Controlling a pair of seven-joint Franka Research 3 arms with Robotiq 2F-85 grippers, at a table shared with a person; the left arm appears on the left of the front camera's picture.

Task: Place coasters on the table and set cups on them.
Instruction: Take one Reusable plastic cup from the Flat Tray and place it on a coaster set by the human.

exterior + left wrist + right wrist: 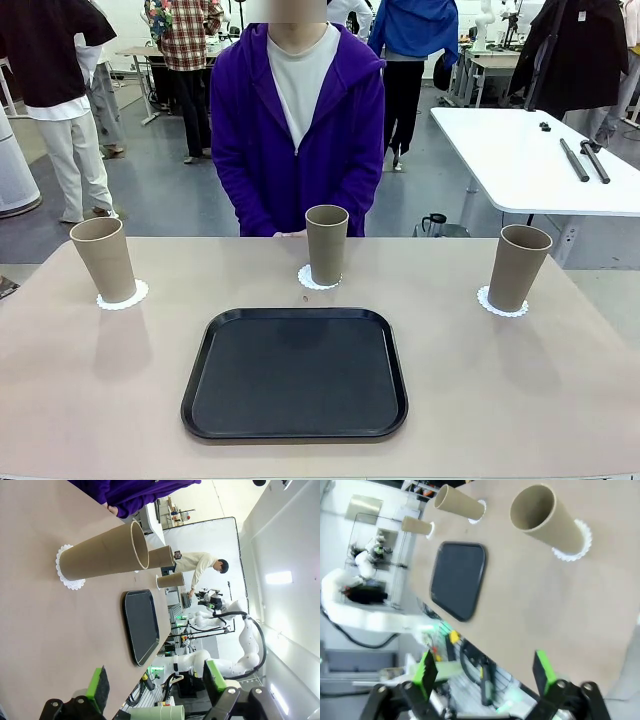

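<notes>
Three cups stand upright on the table (90, 370), and you can see each one sitting on its own white scalloped coaster. Taking the black tray (295, 373) as the centre of the clock in the front view, the left cup (103, 259) is at about ten o'clock on the left coaster (124, 296), near the table's left edge. The middle cup (326, 244) is at twelve o'clock on the middle coaster (313, 281), just beyond the tray's far rim and directly in front of the person in the purple jacket (297, 125), whose hand (289, 234) rests at the far table edge. The right cup (519, 267) is at about two o'clock on the right coaster (497, 304), well apart from the tray. The tray holds nothing.

Look at the left wrist view: the left gripper (156, 685) has its green-padded fingers spread wide with nothing between them, hanging over bare tabletop, with the left cup ahead of it at roughly eleven o'clock.

In the right wrist view you find the right gripper (487, 672) likewise spread fully, its fingers gripping nothing, hovering near the table's edge with the right cup ahead at about one o'clock.

A white table (530, 160) with black rods (585, 160) stands behind at the far right.
</notes>
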